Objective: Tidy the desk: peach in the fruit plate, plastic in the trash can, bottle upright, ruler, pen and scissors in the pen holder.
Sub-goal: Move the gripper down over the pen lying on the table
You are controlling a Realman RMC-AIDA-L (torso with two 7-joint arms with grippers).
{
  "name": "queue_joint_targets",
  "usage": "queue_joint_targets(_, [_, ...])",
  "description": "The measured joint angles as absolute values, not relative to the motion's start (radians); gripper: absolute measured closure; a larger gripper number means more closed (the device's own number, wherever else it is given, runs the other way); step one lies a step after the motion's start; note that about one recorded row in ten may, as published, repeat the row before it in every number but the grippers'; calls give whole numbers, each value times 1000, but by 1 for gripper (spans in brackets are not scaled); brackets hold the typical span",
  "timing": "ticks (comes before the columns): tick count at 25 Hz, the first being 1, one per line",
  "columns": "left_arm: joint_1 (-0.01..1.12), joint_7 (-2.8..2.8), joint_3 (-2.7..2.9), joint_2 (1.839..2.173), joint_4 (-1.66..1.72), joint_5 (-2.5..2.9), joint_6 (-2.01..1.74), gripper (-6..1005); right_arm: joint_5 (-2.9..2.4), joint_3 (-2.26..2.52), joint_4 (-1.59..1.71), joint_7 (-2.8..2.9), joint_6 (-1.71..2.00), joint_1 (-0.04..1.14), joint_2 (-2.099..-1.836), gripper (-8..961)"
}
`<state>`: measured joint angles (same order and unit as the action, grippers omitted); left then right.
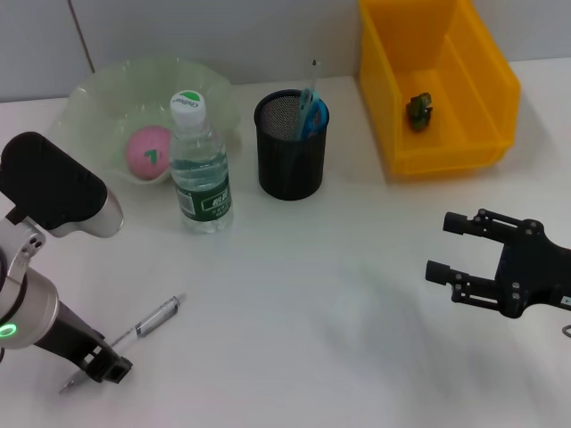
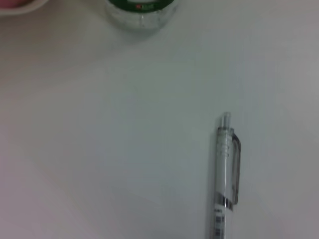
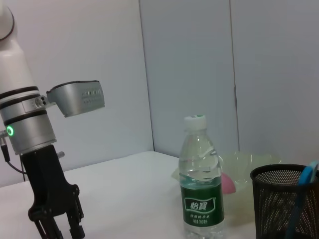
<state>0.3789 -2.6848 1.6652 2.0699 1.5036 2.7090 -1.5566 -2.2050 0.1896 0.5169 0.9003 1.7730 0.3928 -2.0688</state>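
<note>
White and plain, the surface (image 1: 294,294) is backed by a pale wall. At the far left a peach (image 1: 147,150) is seen lying in the fruit plate (image 1: 98,98), and a bottle (image 1: 200,165) is stood upright just in front of the plate. To its right, the black mesh pen holder (image 1: 291,147) is seen with blue-handled scissors (image 1: 311,114) and a thin stick-like item poking out. A small green scrap (image 1: 419,109) is lying in the yellow bin (image 1: 486,80) at the far right. A clear pen (image 1: 150,323) is lying flat on the near left of the surface. The left pincer (image 1: 98,367) is lowered right over the pen's near end, apparently spread open in the right wrist view; no grip on the pen is shown. The right pincer (image 1: 443,247) is held wide open above the near right, empty.
</note>
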Motion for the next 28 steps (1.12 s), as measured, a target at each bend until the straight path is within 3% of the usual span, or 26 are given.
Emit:
queue_joint_targets(12, [399,-2686,1644,2071,1463,2709,-1559,556,-2205,192,517,900,1756,393,-2071,223])
queue_joint_targets(17, [404,-2686,1651,2072,1452,2710,-1560,678,-2206,192,517,900,1753,393,-2072,223])
queue_joint_targets(28, [421,-2678,1646,2071,1419,2714,-1561,700,-2204,191,514,900,1760,388,-2074,223])
